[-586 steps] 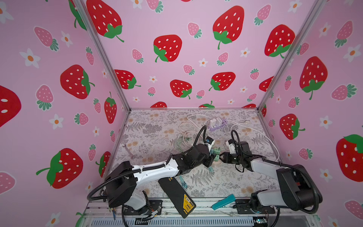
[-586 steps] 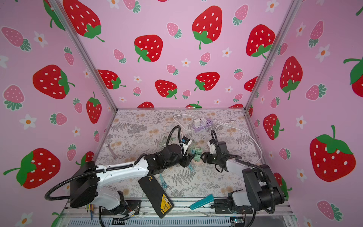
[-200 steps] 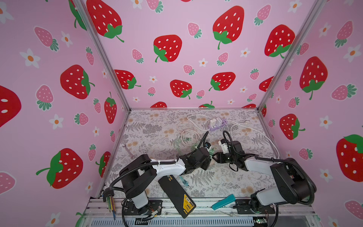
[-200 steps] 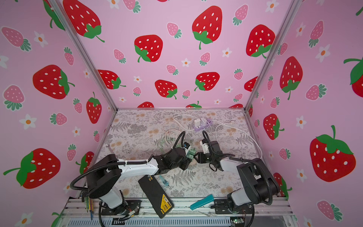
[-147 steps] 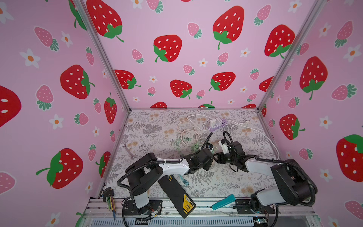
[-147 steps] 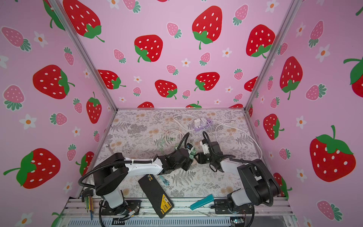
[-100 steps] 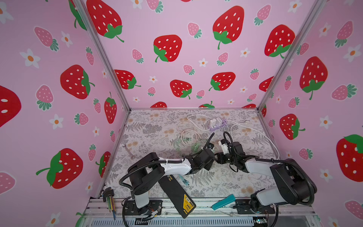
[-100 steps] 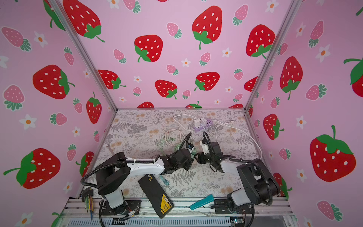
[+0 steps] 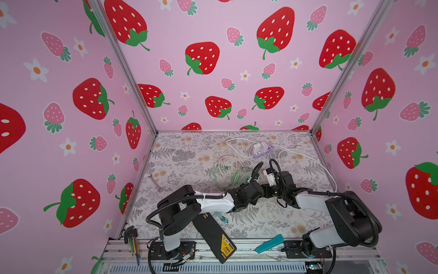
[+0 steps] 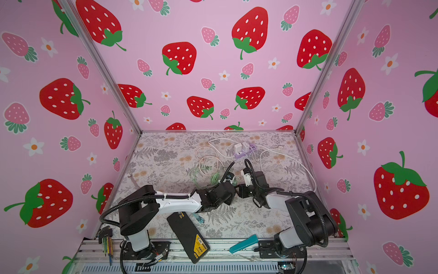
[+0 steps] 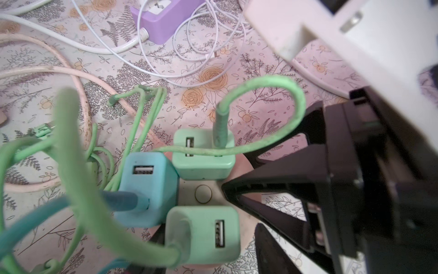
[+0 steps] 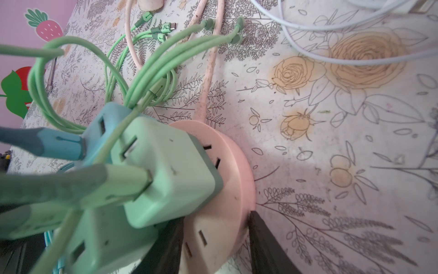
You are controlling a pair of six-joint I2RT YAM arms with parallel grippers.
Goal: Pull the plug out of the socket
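The socket [image 12: 227,170] is a round pink disc with a pink cord. It carries a blue plug [image 11: 149,187] and two mint-green plugs [image 11: 203,156], each with a cable of its own colour. My right gripper [image 12: 215,227] is shut on the disc's rim, one black finger [image 12: 260,237] on each face. My left gripper [image 11: 211,251] straddles the nearest green plug [image 11: 203,234], open, with a gap to one finger [image 11: 270,249]. In both top views the left gripper [image 9: 254,189] and the right gripper [image 9: 266,189] meet tip to tip at mid-table and hide the socket.
A purple power strip [image 9: 262,151] with white chargers and looped white cables lies at the back. Green cable coils [image 9: 233,176] lie left of the grippers. A black box [image 9: 213,234], a teal tool [image 9: 270,243] and hex keys [image 9: 131,239] sit at the front edge.
Since the earliest frames the socket has stayed in about the same spot at mid-table. Over the last second the left gripper has edged in towards the right one, which has stayed still.
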